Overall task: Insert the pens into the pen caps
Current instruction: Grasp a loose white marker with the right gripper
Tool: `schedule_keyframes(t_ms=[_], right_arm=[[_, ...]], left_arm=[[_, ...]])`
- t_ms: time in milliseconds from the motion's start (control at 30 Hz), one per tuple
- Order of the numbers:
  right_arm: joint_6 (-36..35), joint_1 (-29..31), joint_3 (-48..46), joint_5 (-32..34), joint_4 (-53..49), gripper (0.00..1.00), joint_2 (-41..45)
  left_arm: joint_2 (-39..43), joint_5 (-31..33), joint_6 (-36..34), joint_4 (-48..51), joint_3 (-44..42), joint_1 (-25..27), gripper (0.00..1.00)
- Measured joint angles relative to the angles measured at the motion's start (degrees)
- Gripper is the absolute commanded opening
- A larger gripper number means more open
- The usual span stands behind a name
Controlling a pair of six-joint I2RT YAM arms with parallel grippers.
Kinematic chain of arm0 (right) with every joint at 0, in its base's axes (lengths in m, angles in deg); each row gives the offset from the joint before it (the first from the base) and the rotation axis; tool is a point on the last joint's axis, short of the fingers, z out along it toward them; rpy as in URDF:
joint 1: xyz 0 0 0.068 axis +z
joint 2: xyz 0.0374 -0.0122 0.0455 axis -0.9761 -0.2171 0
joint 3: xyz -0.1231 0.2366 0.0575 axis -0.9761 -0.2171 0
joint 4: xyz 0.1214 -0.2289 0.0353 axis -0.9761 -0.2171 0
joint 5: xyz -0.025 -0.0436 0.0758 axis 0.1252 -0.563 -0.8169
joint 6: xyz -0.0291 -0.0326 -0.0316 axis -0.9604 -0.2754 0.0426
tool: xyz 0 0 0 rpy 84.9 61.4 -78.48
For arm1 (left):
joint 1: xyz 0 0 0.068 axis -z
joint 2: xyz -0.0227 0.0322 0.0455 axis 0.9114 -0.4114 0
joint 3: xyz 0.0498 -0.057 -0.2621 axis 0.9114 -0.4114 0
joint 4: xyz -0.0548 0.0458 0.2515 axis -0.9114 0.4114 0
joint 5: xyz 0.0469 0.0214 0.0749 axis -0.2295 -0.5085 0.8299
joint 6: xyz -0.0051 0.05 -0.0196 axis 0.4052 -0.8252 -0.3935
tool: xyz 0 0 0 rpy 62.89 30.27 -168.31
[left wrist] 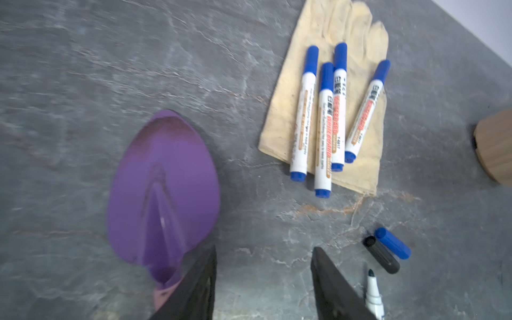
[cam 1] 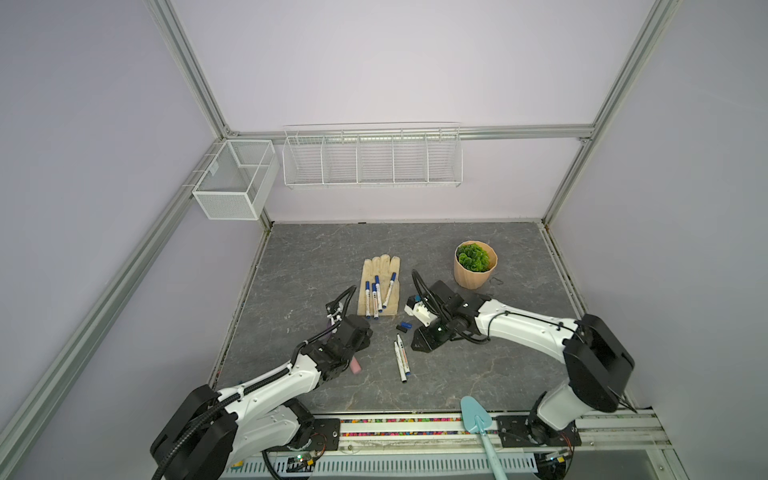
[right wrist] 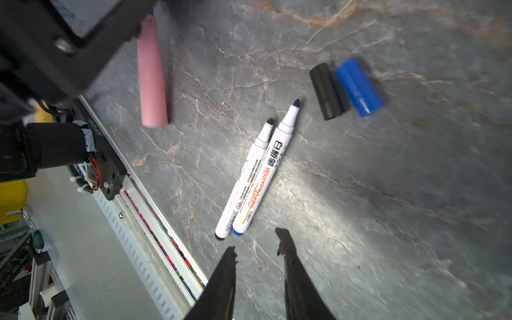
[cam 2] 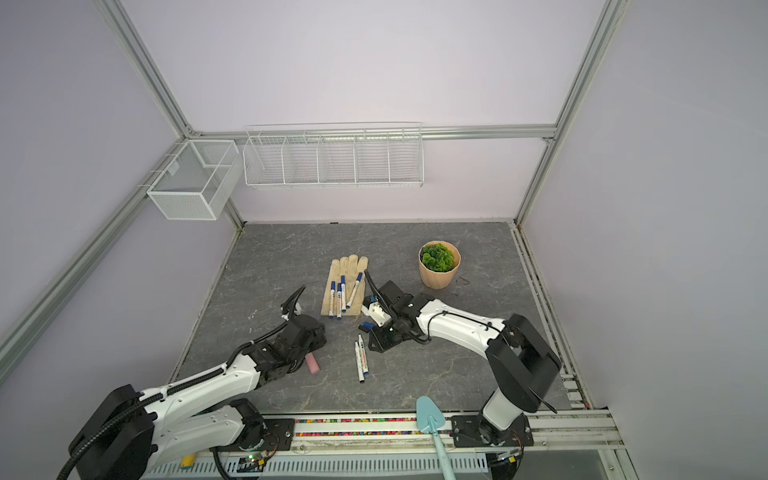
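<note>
Two pens left to cap. Blue-tip pen [right wrist: 263, 171] and black-tip pen [right wrist: 243, 180] lie touching, side by side, flat on the surface [right wrist: 388, 194], tips toward the caps. Black cap [right wrist: 325, 91] and blue cap [right wrist: 358, 87] lie touching each other, near those tips. Four capped pens [left wrist: 327, 119] rest on the glove [left wrist: 327, 27], prob. done.

Right hand [right wrist: 257, 242] hovers by the pens' tail ends, fingers a little apart, nothing between them. Left hand [left wrist: 264, 250] is spread wider, also empty, purple trowel [left wrist: 163, 188] just beside it.

Best play, imo: one hand takes a pen mid-barrel, parting it from its neighbour w/o rolling both. Other hand pinches the matching-colour cap, open end facing the tip. Line up the axes, then push straight.
</note>
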Motion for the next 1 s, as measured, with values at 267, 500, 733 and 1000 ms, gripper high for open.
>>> schedule_keyframes(t_ms=[267,500,733,1000], right_arm=[[-1.9,3.1,7.2,3.8,-3.1,0.38,-8.5],[-2.3,5.2,12.1,8.6,-5.7,0.38,-13.3],[-2.4,6.7,13.2,14.3,-8.4,0.37,-15.2],[-1.7,7.0,13.9,20.8,-10.4,0.26,-16.2]], left_arm=[[1.6,3.2,3.5,-0.7,-1.9,-0.2,0.58],[-0.5,3.3,3.8,-1.3,-1.9,-0.2,0.58],[-1.0,3.3,3.8,-1.5,-1.9,-0.2,0.57],[-1.0,3.3,3.8,-1.6,-1.9,-0.2,0.58]])
